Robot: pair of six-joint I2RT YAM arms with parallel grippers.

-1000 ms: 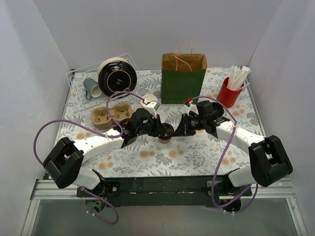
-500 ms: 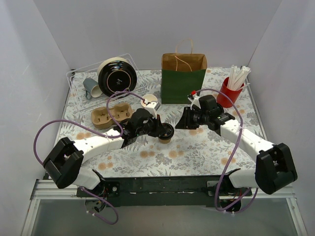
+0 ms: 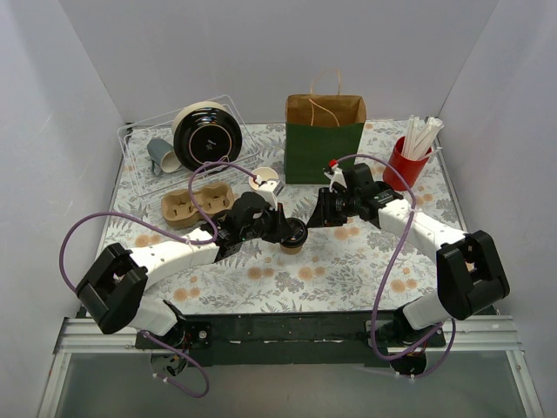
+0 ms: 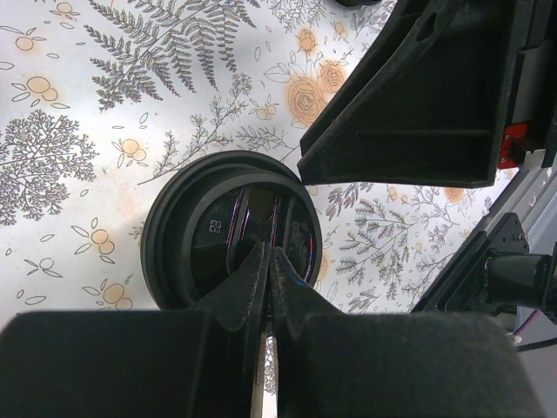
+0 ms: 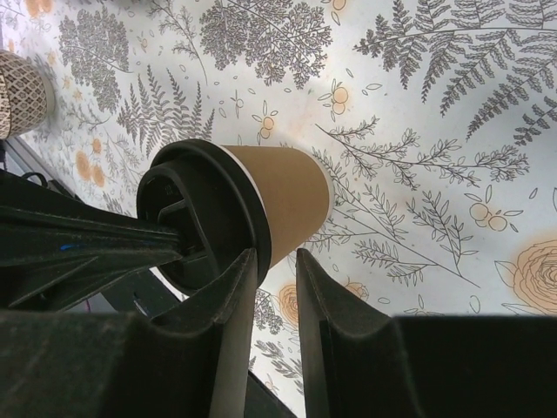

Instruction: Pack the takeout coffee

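1. White cloth printed with grey ferns and orange flowers covers the desk point(image 3: 348, 270).
2. Paper bag point(image 3: 325, 148), green front, brown inside, stands upright and open-topped at the back centre, handles up.
3. Clear tray point(image 3: 132, 155) sits back left. In it a round black-and-cream dish point(image 3: 206, 138) stands on edge, with a grey mug point(image 3: 161, 155) on its side just beside it.
4. Pulp cup carrier point(image 3: 197, 205), tan, lies in front of the tray.
5. Red cup point(image 3: 403, 164) stands back right, holding white straws point(image 3: 421, 135).
6. Takeout coffee point(image 3: 294, 235) stands upright mid-desk, in front of the bag and well apart from it, between the two arms. It has a tan kraft wall and a black sip lid seated on top.
7. Lidless tan cup point(image 3: 265, 181) with a white inside stands between the carrier and the bag.
8. Left pincer point(image 4: 268, 257): fingers pressed together, nothing between them. The tips rest on top of the coffee's lid, near its middle.
9. Right pincer point(image 5: 277, 254): a narrow gap between the fingers, and nothing in it. The tips sit just beside the coffee on the right side. The wrist view does not show whether they touch the cup.
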